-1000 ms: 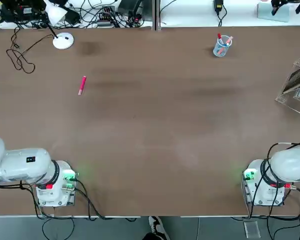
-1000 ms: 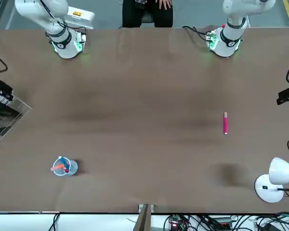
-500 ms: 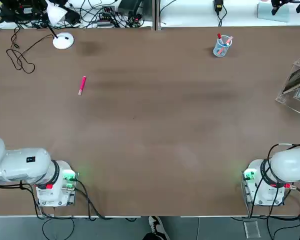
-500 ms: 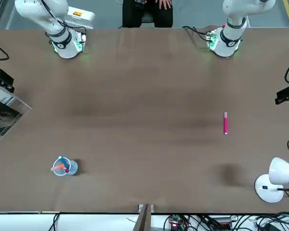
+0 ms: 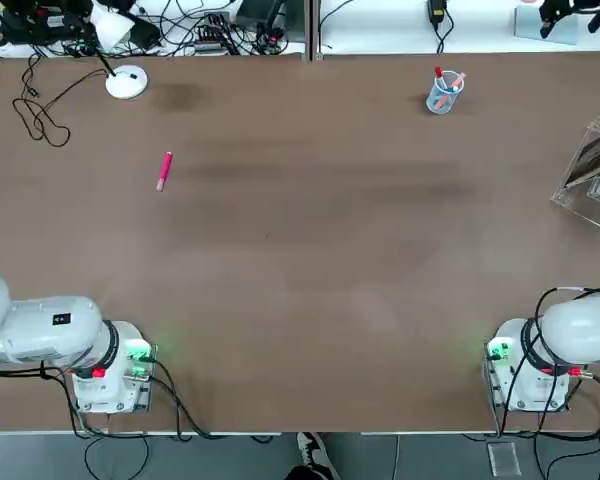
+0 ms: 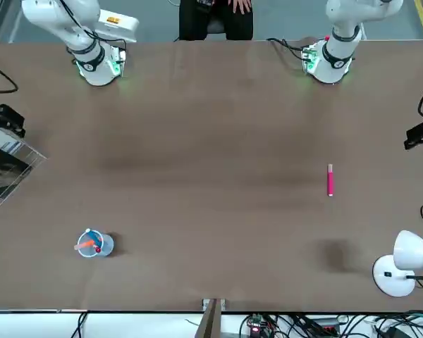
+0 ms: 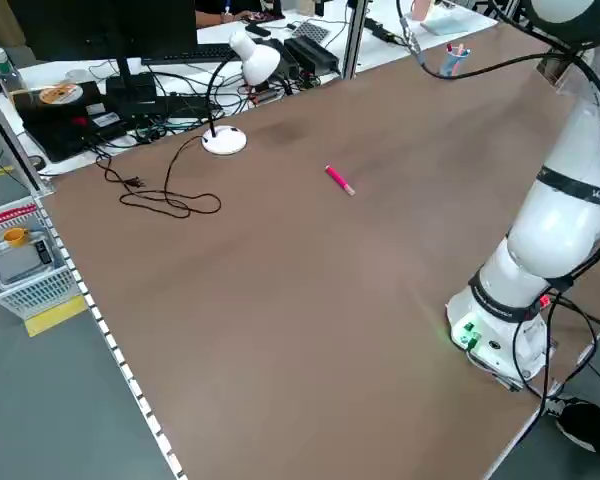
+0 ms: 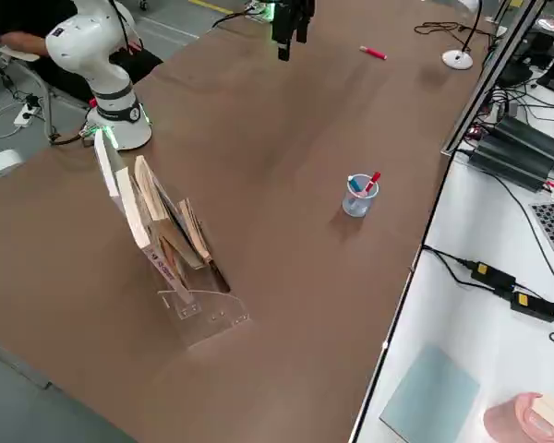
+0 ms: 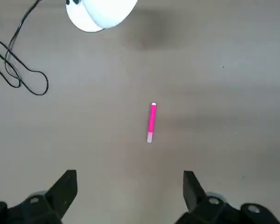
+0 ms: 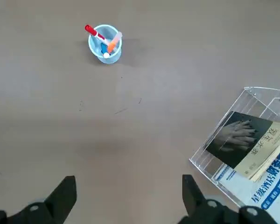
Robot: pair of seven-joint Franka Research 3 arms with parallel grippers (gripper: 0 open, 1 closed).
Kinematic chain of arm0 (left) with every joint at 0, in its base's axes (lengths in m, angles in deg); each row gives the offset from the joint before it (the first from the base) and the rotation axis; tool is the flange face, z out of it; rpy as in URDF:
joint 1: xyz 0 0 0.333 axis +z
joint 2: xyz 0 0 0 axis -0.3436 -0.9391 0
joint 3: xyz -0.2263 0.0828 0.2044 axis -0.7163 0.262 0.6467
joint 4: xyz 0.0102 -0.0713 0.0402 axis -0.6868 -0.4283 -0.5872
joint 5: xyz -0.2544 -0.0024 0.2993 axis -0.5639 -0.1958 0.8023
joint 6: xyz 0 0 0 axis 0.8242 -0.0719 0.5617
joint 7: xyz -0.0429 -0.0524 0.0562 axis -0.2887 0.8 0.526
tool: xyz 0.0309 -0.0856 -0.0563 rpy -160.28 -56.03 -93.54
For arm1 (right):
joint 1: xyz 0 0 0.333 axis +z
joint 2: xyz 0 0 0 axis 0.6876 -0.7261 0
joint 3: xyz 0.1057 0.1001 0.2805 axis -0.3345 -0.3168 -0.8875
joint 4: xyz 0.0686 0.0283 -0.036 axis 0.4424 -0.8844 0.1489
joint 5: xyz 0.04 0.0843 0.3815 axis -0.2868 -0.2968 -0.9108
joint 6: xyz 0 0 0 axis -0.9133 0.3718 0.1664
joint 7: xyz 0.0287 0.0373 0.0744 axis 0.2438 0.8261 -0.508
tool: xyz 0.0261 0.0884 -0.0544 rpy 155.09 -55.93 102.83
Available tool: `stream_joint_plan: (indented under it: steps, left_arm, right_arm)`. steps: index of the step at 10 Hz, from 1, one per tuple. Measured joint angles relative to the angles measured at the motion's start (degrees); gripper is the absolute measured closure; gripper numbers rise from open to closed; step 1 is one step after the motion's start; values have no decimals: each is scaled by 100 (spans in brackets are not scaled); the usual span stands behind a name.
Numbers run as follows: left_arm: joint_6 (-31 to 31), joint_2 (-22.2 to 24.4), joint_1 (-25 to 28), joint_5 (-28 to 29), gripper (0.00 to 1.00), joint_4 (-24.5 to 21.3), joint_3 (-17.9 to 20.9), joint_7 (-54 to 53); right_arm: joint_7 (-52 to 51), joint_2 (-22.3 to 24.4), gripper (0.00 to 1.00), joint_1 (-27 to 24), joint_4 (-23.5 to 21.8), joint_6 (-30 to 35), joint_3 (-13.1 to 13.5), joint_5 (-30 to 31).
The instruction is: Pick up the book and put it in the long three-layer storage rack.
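Right claw hovered wide and empty above the tabletop; book sat in the rack at two o'clock, where a stray descent could topple it.

From this corner, the clear storage rack stands nearest on the brown tabletop, with slim books leaning in its tiers, among them the dark book in the front one. A small clear cup of pens sits well apart from it. Farther off lie a pink marker and a white lamp base. A dark pincer hangs over the far end, near a white arm base.
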Motion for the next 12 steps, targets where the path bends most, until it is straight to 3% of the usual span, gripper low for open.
stream_joint_plan:
  steps: [7, 12]
  left_arm:
    - [3, 0, 0, 0, 0, -1, 0, 0]
    - [3, 0, 0, 0, 0, -1, 0, 0]
  right_arm:
    - [2, 6, 0, 21, -63, -49, -28, -4]
    - [107, 37, 0, 116, 206, 253, -77, -5]
